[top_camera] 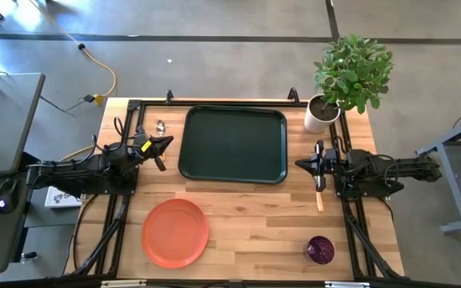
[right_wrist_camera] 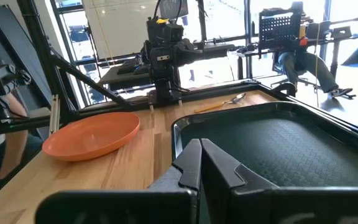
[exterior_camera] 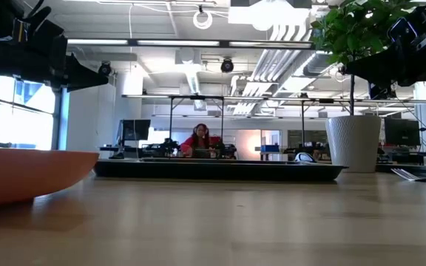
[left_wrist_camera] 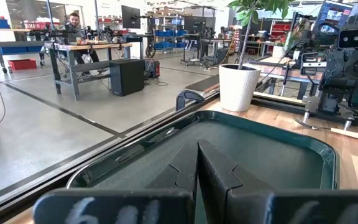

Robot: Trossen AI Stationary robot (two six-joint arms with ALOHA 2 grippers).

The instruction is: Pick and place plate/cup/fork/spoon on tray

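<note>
Currently, step: we have nothing on the tray (top_camera: 233,145) yet.
Grippers: left gripper (top_camera: 165,144) and right gripper (top_camera: 300,164) both closed, empty.
Next: we open and reach for the plate (top_camera: 175,232).

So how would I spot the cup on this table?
Start from the green tray at the table's middle-back, then go to the front corner on the right arm's side. The cup stands there alone: small, round, dark purple, far smaller than the orange plate.
</note>
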